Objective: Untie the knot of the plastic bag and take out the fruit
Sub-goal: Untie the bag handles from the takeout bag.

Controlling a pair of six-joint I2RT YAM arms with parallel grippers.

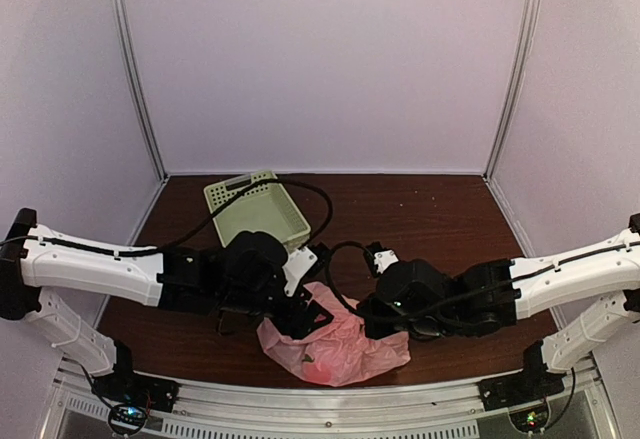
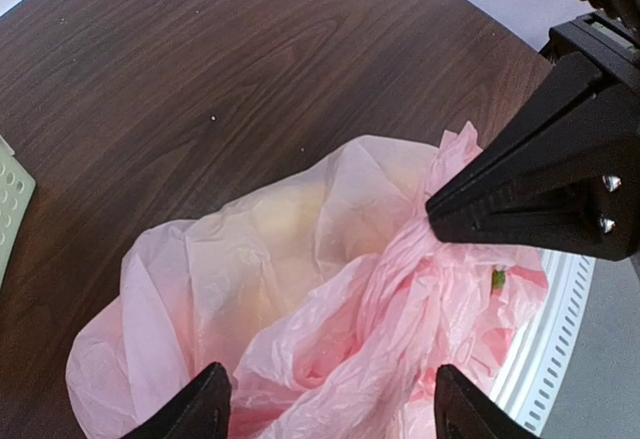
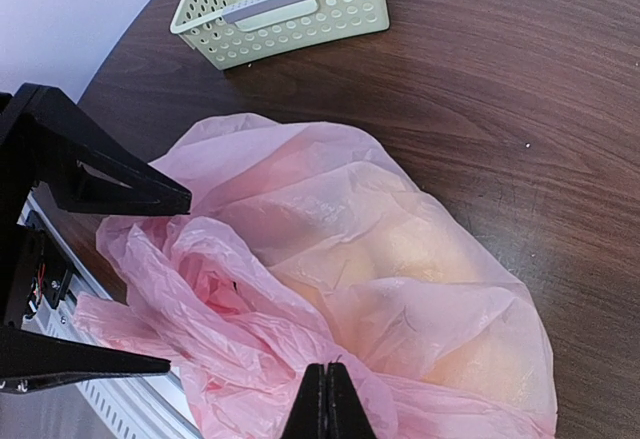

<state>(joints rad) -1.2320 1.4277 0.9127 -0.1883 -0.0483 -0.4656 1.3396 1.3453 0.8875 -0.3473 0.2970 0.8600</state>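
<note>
The pink plastic bag (image 1: 340, 351) lies crumpled near the table's front edge, between both grippers. Yellowish fruit (image 3: 425, 249) shows dimly through the film, also in the left wrist view (image 2: 285, 214). My left gripper (image 2: 335, 411) is open wide, its fingers standing either side of the bag's bunched, twisted part (image 2: 400, 289). My right gripper (image 3: 330, 404) is shut, pinching a fold of the bag's film. Its closed tip shows in the left wrist view (image 2: 440, 214) at the bunched film. The knot itself cannot be made out.
A pale green slotted basket (image 1: 257, 209) stands behind the left arm, empty; it also shows in the right wrist view (image 3: 280, 4). The metal rail of the table's front edge (image 1: 330, 404) runs just beyond the bag. Bare dark wood (image 1: 430, 219) lies at the back right.
</note>
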